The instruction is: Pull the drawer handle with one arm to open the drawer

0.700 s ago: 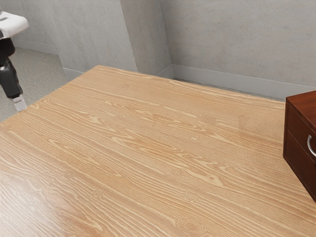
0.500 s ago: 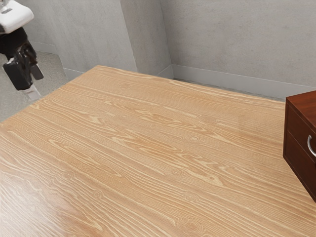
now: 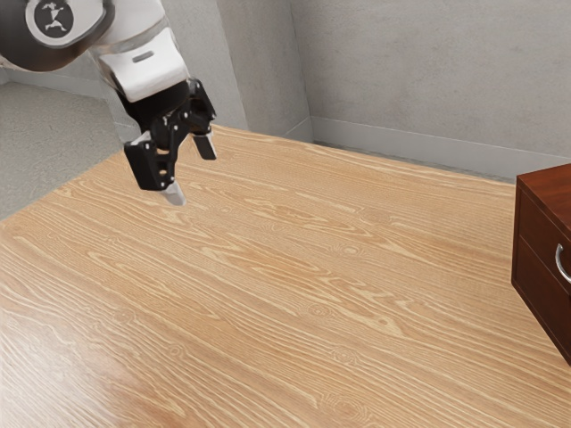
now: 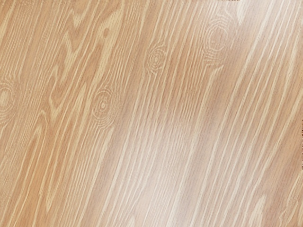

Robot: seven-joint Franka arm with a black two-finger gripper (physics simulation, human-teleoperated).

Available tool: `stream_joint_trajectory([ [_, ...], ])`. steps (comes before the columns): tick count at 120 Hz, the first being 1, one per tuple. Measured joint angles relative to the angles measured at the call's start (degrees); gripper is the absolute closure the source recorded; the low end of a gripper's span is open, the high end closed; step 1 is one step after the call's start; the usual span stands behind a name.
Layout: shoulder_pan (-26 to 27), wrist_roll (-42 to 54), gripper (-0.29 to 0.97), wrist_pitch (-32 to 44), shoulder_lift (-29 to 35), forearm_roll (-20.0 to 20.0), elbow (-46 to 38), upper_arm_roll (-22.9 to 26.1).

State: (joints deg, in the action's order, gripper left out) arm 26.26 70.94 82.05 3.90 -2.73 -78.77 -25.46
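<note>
Above the far corner of the light, wood-grained bench (image 3: 312, 294), toward the exterior view's left, the white-and-black robot arm (image 3: 134, 45) reached down from the upper left with its black two-finger hand (image 3: 190, 172) tilted toward the surface. The hand was released, its two fingers spread well apart with nothing between them. The lower, pale-tipped finger (image 3: 175, 193) hung well above the boards.

Well apart from it, at the exterior view's right edge, stood the dark red-brown wooden drawer cabinet (image 3: 538, 267), partly cut off by the frame. Its curved silver metal handle (image 3: 560, 264) was fixed to the front face. A thin seam split that face into an upper and a lower front, both lying flush with the cabinet, so the drawer appeared closed.

A broad stretch of bare bench lay between the hand and the cabinet. Behind the bench rose a grey concrete wall (image 3: 428, 62) with a pale skirting strip, and grey floor (image 3: 53, 125) showed past the bench's far edge. From the wrist camera, blond bench grain (image 4: 104, 104) with dark knots ran beneath the hand, crossed by a soft pale sheen.
</note>
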Motion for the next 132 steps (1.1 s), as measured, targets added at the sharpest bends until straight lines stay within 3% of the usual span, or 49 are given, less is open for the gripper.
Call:
stream_joint_trajectory([
  [16, -9.14, 4.35, 0.00, 3.93, 1.83, -0.20, -7.14, 12.57],
  [26, -9.48, 6.80, 0.00, 7.94, 2.02, -0.23, -11.59, 15.38],
  [40, -6.84, 9.73, 0.00, 14.92, 0.58, -0.28, -16.00, 16.05],
  [78, 0.75, 15.36, 0.00, 28.62, -6.50, -0.32, -16.09, 16.18],
  [132, 4.04, 19.66, 0.00, 42.77, -11.65, -0.17, -15.88, 16.28],
])
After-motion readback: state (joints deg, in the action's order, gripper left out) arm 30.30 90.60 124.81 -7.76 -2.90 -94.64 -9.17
